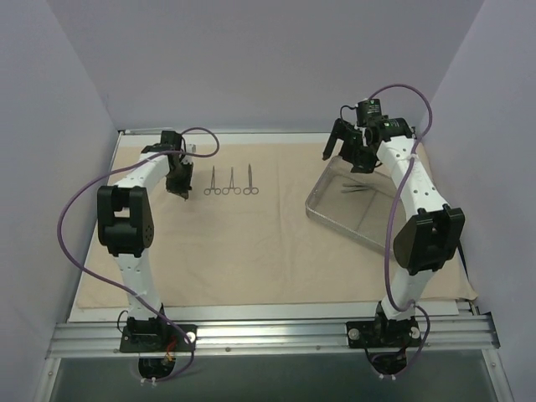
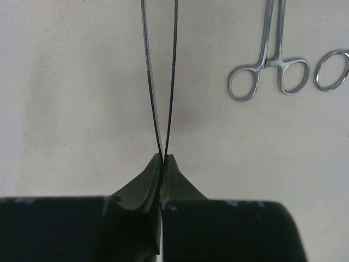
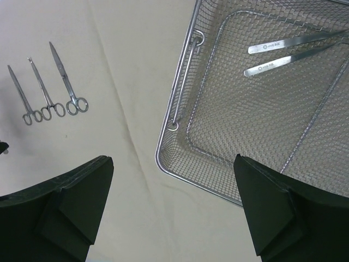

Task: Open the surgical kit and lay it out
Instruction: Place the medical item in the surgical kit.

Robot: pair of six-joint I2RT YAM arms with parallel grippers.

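The beige cloth wrap point(image 1: 251, 243) lies spread flat over the table. Three ringed scissors and forceps point(image 1: 230, 181) lie side by side on it, also in the right wrist view point(image 3: 46, 93). My left gripper point(image 1: 178, 180) hangs just left of that row, shut on slim metal tweezers point(image 2: 173, 82) whose two thin arms point away from the jaws point(image 2: 163, 158). One pair of forceps point(image 2: 267, 71) lies to their right. The wire-mesh metal tray point(image 1: 322, 213) sits at the right with another pair of tweezers point(image 3: 272, 65) inside. My right gripper point(image 3: 173, 161) is open above the tray's corner point(image 3: 163, 158).
The table's metal rail point(image 1: 268, 331) runs along the near edge by the arm bases. Grey walls close in the left, back and right sides. A cloth crease point(image 3: 117, 82) runs between the instruments and the tray.
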